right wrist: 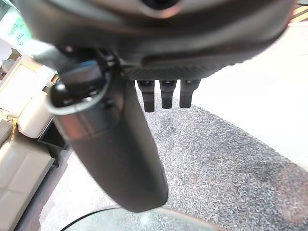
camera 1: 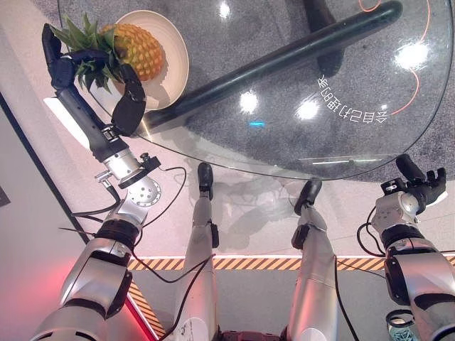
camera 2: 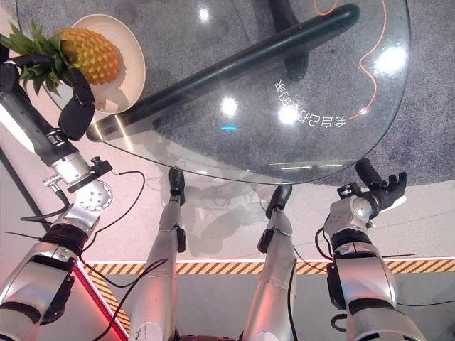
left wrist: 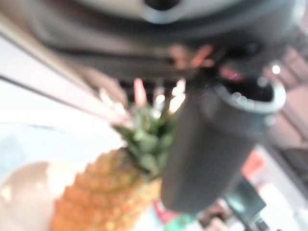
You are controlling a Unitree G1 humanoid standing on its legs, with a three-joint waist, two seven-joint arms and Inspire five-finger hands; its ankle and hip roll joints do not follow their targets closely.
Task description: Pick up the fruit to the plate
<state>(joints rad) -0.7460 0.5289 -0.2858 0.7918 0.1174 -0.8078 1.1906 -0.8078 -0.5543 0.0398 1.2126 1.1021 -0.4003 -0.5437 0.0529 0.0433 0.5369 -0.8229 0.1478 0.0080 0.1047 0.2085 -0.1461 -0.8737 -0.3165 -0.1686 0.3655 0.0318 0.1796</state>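
A pineapple [camera 1: 138, 50] lies with its yellow body on the cream plate [camera 1: 178, 60], at the far left of the round glass table [camera 1: 284, 145]. Its green crown sticks out over the plate's rim toward my left hand [camera 1: 62, 69]. The fingers of that hand are on one side of the leaves and the thumb [camera 1: 131, 96] is on the other side, but the hand is still open around the crown. In the left wrist view the pineapple [left wrist: 96, 192] sits just past the thumb [left wrist: 211, 144]. My right hand [camera 1: 419, 185] hangs idle off the table's near right edge, fingers relaxed and holding nothing.
A thick dark tube [camera 1: 284, 57] of the table's base runs diagonally under the glass. An orange cable [camera 1: 419, 78] curves on the grey carpet at the far right. Striped hazard tape [camera 1: 249, 263] crosses the floor near me.
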